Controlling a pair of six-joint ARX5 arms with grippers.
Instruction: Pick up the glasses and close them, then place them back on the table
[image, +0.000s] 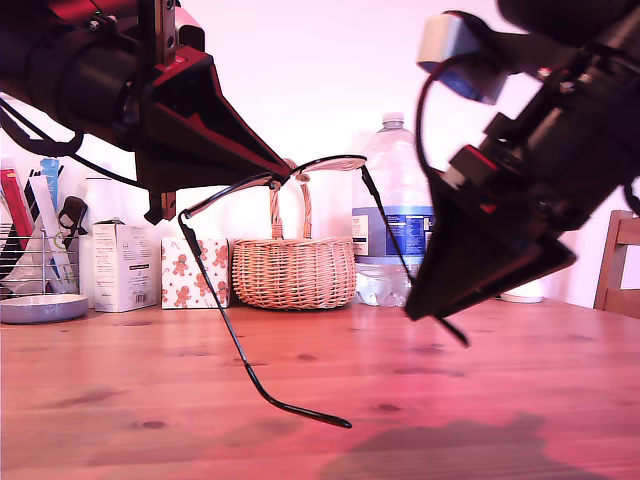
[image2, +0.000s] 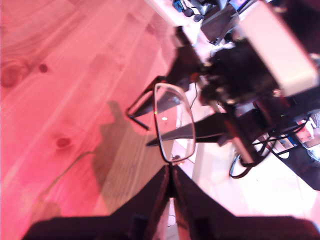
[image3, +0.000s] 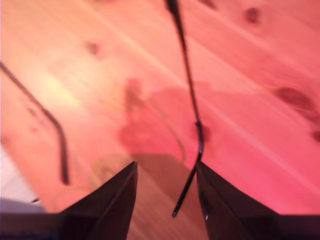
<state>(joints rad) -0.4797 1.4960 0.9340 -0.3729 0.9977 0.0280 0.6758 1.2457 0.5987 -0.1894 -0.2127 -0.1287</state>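
A: Exterior view, entry one: the glasses hang in the air above the table, frame at upper centre of the frame, both temple arms swung open and pointing down toward the wood. My first gripper comes in from the upper left, its jaws pinched shut on the frame near the bridge.

B: Confirmed in the first wrist view: the tips of my first gripper meet at the rim of one lens of the glasses.

A: My second gripper sits at right of centre in the exterior view, beside the temple arm on that side.

B: Second wrist view: my second gripper has its jaws apart, that temple arm of the glasses running between them close by one finger. Contact: cannot tell. Grain and knots of the table show below.

A: Background, exterior view: wicker basket and water bottle at centre rear.
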